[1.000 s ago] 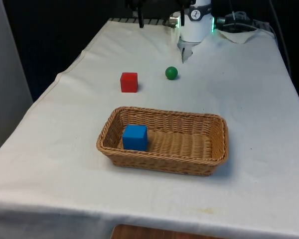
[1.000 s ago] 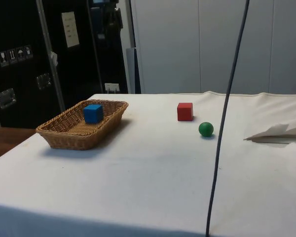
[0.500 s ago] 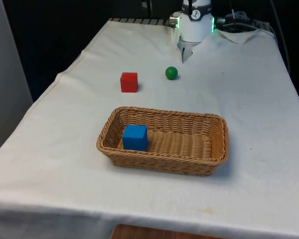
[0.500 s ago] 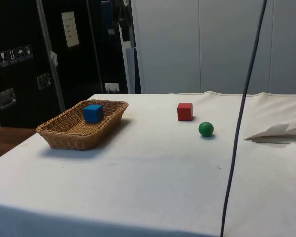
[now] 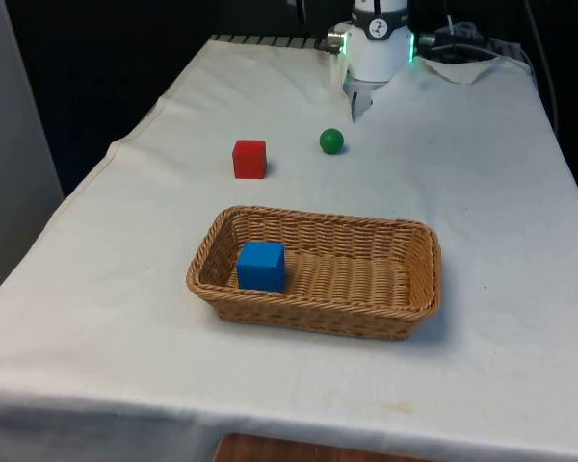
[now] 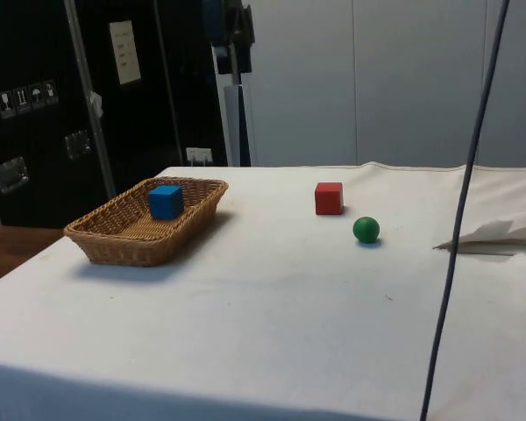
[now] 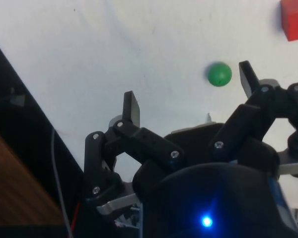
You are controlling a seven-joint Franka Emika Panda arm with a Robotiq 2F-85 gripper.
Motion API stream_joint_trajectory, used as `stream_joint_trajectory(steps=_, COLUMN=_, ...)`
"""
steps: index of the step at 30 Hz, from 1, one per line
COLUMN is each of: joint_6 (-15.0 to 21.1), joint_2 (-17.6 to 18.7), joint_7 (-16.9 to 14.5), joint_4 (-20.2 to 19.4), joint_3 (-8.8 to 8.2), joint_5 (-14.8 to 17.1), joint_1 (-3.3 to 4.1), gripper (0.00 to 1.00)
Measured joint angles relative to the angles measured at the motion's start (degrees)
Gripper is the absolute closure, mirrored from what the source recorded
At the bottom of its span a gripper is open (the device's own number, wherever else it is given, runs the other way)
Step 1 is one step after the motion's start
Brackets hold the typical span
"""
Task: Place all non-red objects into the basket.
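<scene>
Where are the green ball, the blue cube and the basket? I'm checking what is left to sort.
green ball point(image 5: 331, 141): front view, its middle.
blue cube point(image 5: 261, 266): front view, its front face, inside the basket.
basket point(image 5: 422, 274): front view, its wall on that view's right.

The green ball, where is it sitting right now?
The green ball lies on the white cloth, to the front view's right of the red block, beyond the basket that holds the blue block.

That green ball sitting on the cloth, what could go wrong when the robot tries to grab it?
The green ball is round and lies loose on the white cloth, so the open gripper might nudge it and send it rolling. The red cube sits close beside it and could get bumped. On the way to the basket, a weakly pinched ball may slip out.
</scene>
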Motion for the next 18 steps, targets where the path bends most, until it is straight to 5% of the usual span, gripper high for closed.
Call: stream_joint_trajectory(steps=18, joint_6=6.0, joint_2=-7.9, joint_7=0.0, joint_4=-12.4, joint_3=0.0, joint_5=-2.9, joint_1=0.0, gripper=0.0)
